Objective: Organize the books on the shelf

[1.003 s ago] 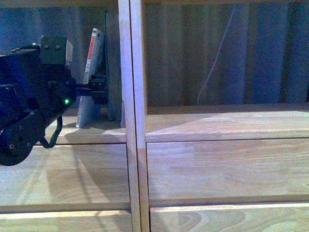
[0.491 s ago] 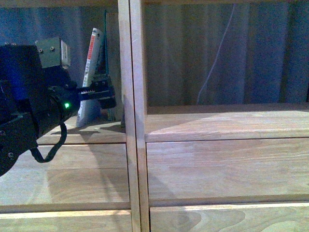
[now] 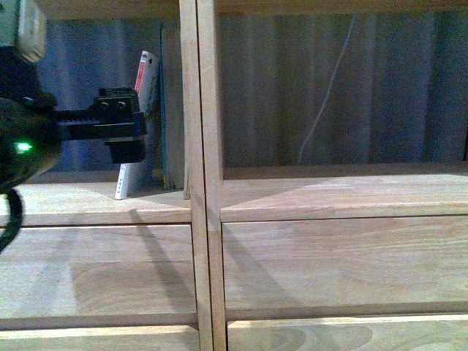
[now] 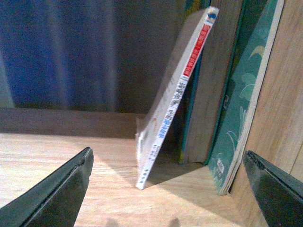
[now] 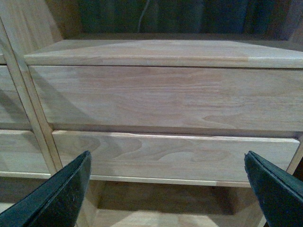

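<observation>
The left tool (image 3: pixel 121 142) hangs in front of the left compartment of the shelf (image 3: pixel 199 183), its jaws spread wide and holding nothing. Just ahead of it, between the two jaw tips in the left wrist view, the white paperback (image 4: pixel 177 94) leans with its red-topped spine against the other books. Its foot stands out on the board and its top rests on the brownish book (image 4: pixel 213 85) beside it. Beyond that, the dark teal volume (image 4: pixel 241 99) stands close to the centre post (image 3: pixel 199 110).

The step in hand seems to be to make the leaning paperback stand straight. To do this well, I think the tool should push the foot of the book gently toward its neighbours, low and slow, because a thin soft cover bends easily and can slide on smooth wood.

The right tool (image 5: pixel 165 189) is also spread and empty, facing the drawer fronts (image 5: pixel 165 94) of the right column. The shelf board (image 4: pixel 71 161) is pale smooth wood, and behind the open back hangs a bluish curtain (image 3: pixel 380 80) with a thin white cord (image 3: pixel 329 80).
</observation>
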`<control>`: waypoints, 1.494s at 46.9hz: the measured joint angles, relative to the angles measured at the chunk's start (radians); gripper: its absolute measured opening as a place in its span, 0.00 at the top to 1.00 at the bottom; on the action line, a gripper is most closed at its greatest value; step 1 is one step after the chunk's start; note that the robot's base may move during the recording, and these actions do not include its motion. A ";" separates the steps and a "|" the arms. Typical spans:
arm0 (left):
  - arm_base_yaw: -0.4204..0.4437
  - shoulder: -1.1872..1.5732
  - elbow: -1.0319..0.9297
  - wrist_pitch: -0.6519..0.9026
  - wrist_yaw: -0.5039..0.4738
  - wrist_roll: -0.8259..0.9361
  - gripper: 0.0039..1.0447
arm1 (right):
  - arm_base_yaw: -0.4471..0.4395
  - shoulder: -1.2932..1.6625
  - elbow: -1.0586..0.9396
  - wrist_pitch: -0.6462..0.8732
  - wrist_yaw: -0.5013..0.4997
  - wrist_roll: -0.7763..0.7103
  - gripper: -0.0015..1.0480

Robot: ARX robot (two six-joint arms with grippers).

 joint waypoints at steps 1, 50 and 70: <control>-0.004 -0.015 -0.013 0.000 -0.012 0.009 0.07 | 0.000 0.000 0.000 0.000 0.000 0.000 0.07; 0.012 -1.447 -0.773 -0.873 -0.026 -0.025 0.95 | 0.000 0.000 0.000 0.000 0.000 0.000 0.07; 0.311 -1.530 -0.812 -0.912 0.257 -0.031 0.98 | 0.000 0.000 0.000 0.000 0.000 0.000 0.07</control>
